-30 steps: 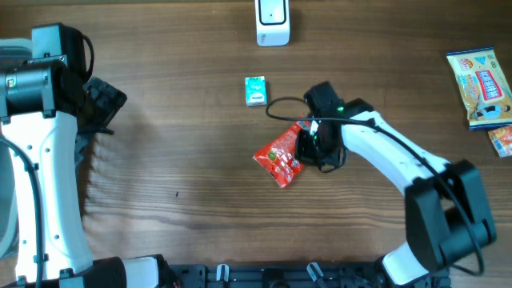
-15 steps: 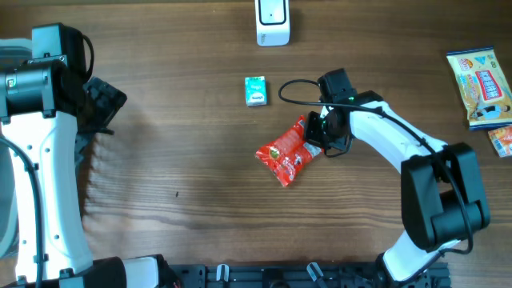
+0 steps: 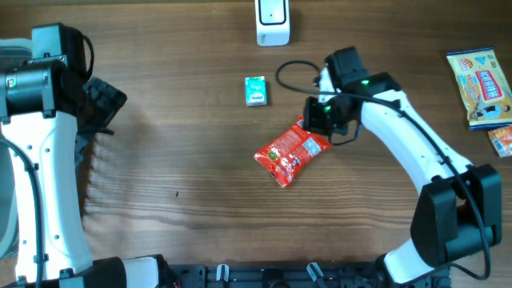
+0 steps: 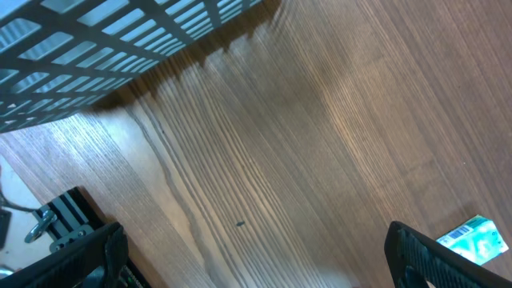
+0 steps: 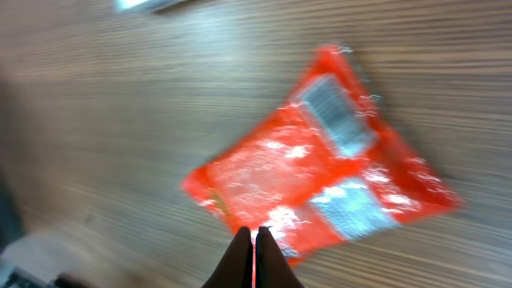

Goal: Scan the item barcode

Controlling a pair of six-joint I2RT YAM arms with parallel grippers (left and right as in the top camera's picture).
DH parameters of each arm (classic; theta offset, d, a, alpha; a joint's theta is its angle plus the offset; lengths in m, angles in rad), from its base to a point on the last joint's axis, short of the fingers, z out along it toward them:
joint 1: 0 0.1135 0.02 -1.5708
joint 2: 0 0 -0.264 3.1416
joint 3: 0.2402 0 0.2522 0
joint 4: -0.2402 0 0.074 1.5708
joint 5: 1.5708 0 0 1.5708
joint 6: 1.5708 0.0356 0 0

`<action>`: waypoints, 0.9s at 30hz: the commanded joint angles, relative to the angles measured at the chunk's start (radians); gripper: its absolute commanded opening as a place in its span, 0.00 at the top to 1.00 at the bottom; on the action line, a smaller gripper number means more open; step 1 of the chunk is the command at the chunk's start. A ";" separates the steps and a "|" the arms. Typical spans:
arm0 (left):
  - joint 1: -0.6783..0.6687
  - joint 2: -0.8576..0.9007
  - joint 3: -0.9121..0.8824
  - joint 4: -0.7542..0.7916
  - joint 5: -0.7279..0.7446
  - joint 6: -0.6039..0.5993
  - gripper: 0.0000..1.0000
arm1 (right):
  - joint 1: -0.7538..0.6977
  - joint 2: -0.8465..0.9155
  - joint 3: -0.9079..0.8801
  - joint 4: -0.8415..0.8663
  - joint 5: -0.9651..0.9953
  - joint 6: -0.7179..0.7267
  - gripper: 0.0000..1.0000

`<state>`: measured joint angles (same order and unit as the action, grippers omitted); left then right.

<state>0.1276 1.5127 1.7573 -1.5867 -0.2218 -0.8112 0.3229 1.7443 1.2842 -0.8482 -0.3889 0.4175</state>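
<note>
Item: red packet (image 3: 290,152), mid-bench (image 3: 176,160). My right tool (image 5: 256,242): pinched together in the air above its far right corner. My left tool (image 4: 260,254): spread wide apart, at left.

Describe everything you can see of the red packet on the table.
The red packet is a glossy, crinkled plastic pouch, red with white print and two pale grey panels that the right wrist view blurs too much to read. It lies on the wooden table, slanted, near the middle. The shut right claw moves well above its edge; they do not touch.
</note>
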 commanded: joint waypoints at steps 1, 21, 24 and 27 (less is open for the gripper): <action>0.006 0.000 0.002 0.000 -0.006 -0.012 0.00 | 0.058 0.004 -0.067 0.026 -0.008 0.101 0.96; 0.006 0.000 0.002 0.000 -0.006 -0.012 0.00 | 0.117 -0.195 -0.114 0.021 0.219 0.260 0.96; 0.006 0.000 0.002 0.000 -0.006 -0.012 0.00 | 0.129 -0.155 -0.133 0.087 0.185 0.264 0.96; 0.006 0.000 0.002 0.000 -0.006 -0.012 0.00 | 0.140 -0.080 -0.176 0.135 0.185 0.266 0.96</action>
<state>0.1276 1.5127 1.7573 -1.5867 -0.2218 -0.8112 0.4496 1.5883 1.1534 -0.7345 -0.1734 0.6697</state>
